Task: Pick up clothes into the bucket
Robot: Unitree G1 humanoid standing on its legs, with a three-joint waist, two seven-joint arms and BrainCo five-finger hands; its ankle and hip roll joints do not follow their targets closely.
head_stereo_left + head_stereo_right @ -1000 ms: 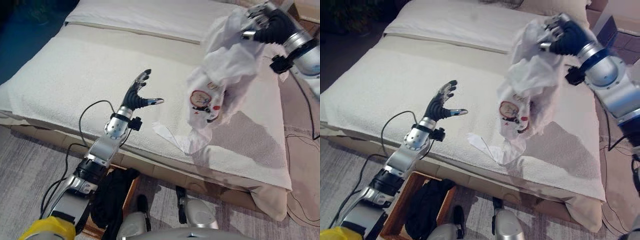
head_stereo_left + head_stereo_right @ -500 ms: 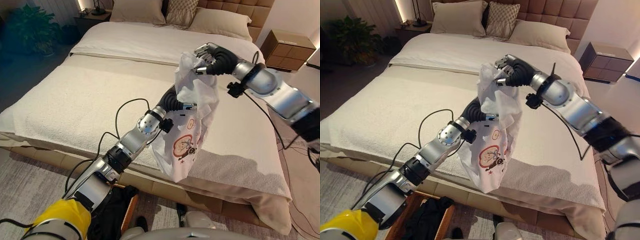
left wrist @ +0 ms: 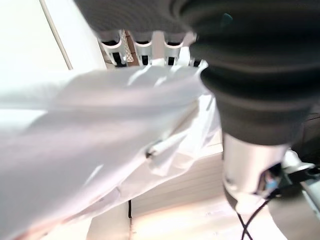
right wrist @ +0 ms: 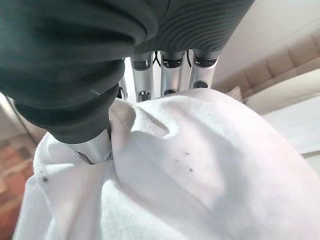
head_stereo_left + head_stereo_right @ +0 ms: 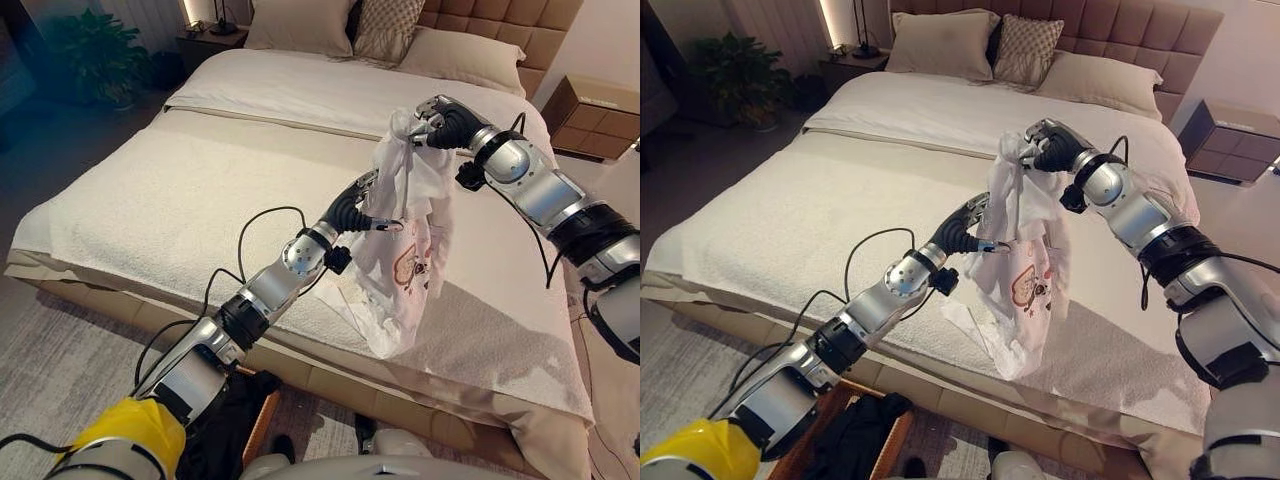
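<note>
A: From the left eye view, how does the white garment (image 5: 405, 235) hang?

B: Long axis near vertical. Its bunched top is in the right hand (image 5: 440, 122), whose fingers are curled round the cloth, and its loose lower end points down, just above or touching the bed (image 5: 180, 190) near the front edge; I cannot tell which. The left hand (image 5: 358, 205) is open against the cloth at mid height on the garment's left side.

A: And its look?

B: White, crumpled, thin, with a round reddish print on the lower half.

A: The right eye view?

B: The same hang. The print faces the camera, and the cloth tapers to a point at the bottom. At the foot of the bed, on the floor, stands a brown basket (image 5: 800, 440) with dark clothes (image 5: 855, 430) in it, well apart from the garment. Pillows (image 5: 1035, 55) lie against the headboard.

A: The left wrist view?

B: White cloth drapes across the fingers (image 3: 142, 50) and under the thumb. The hand is open against it.

A: The right wrist view?

B: The fabric is bunched under the fingers (image 4: 172, 70) and pressed by the thumb: a firm hold. A few tiny dark specks show on the cloth.
</note>
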